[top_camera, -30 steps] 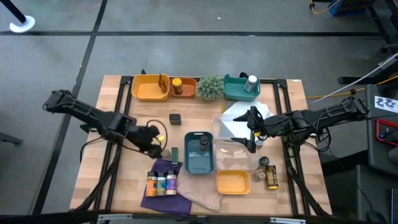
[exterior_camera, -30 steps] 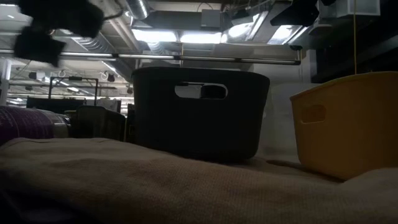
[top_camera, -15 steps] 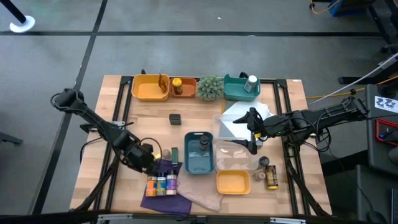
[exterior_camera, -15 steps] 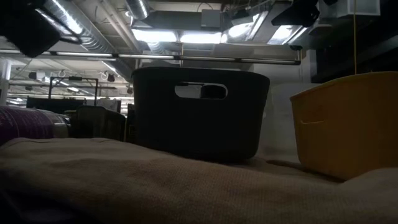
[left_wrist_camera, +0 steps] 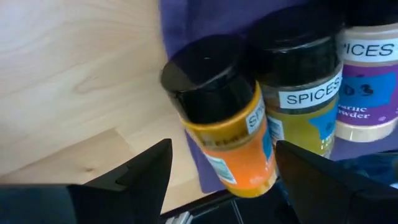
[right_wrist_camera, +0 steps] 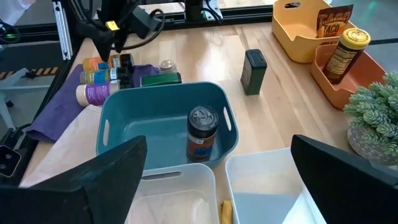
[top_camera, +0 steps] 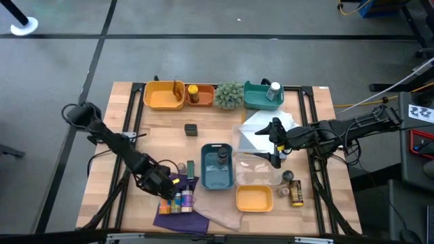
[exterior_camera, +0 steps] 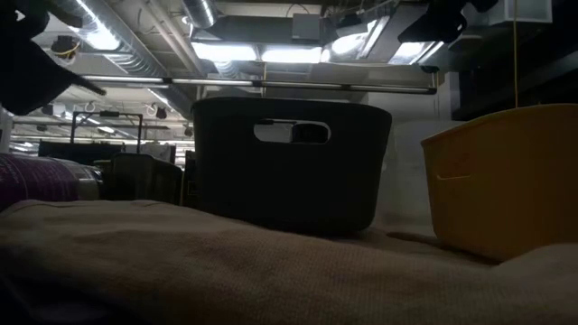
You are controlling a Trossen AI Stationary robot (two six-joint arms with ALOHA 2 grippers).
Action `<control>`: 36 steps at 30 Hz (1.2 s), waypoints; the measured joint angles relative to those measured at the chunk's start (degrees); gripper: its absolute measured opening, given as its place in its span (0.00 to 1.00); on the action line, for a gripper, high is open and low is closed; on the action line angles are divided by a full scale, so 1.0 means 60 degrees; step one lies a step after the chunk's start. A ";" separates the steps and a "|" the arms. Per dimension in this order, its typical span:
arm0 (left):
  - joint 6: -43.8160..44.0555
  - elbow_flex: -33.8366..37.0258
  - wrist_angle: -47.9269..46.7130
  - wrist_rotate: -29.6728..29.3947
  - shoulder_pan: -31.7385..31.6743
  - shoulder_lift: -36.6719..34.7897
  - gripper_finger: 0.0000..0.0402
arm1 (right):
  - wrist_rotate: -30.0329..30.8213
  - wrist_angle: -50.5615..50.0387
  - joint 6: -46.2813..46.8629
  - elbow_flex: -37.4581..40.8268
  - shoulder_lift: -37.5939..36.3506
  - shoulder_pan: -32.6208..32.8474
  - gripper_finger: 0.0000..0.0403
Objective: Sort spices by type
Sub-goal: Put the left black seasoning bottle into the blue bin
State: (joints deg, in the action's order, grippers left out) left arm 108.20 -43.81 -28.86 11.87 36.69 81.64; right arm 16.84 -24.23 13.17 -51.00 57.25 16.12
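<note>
Several spice jars [top_camera: 178, 201] lie in a row on a purple cloth [top_camera: 180, 217] near the table's front edge. My left gripper [top_camera: 166, 192] hangs over the row's left end, pointing steeply down, open. In the left wrist view its fingers stand on either side of an orange jar [left_wrist_camera: 227, 134] with a black lid, apart from it. Beside that jar lie a yellow-green jar [left_wrist_camera: 305, 93] and a purple-labelled one [left_wrist_camera: 367, 74]. My right gripper [top_camera: 274, 144] waits open above a clear bin [top_camera: 256, 169], with nothing between its fingers [right_wrist_camera: 217, 149].
A teal bin [top_camera: 217, 177] at mid-table holds one dark-lidded jar [right_wrist_camera: 203, 127]. A green tin [top_camera: 190, 167], a black box [right_wrist_camera: 255, 62], a yellow bin [top_camera: 253, 198] and two jars [top_camera: 292, 187] lie around it. Yellow, orange and teal trays and a plant [top_camera: 230, 95] line the far edge.
My left gripper has gone toward the table's near edge, sinking and rolling about its own line. It now hangs over the jar row on the purple cloth. Its fingers have kept the same gap.
</note>
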 joint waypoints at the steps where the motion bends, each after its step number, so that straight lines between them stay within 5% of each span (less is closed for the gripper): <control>1: 0.0004 0.0002 0.0038 -0.0002 0.0023 0.0071 0.67 | 0.0000 -0.0003 0.0000 0.0000 0.0000 0.0000 0.99; 23: -0.0320 0.0000 -0.0085 -0.0353 0.0021 0.0861 0.66 | 0.0000 0.0008 0.0000 0.0000 0.0000 0.0000 0.99; 36: -0.0652 0.0004 -0.0074 -0.0519 0.0029 0.0854 0.48 | 0.0000 0.0005 0.0000 0.0000 0.0000 0.0000 0.99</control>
State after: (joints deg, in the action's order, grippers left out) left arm 104.29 -43.79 -29.30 8.75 36.86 86.76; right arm 16.84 -24.20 13.17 -51.00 57.25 16.12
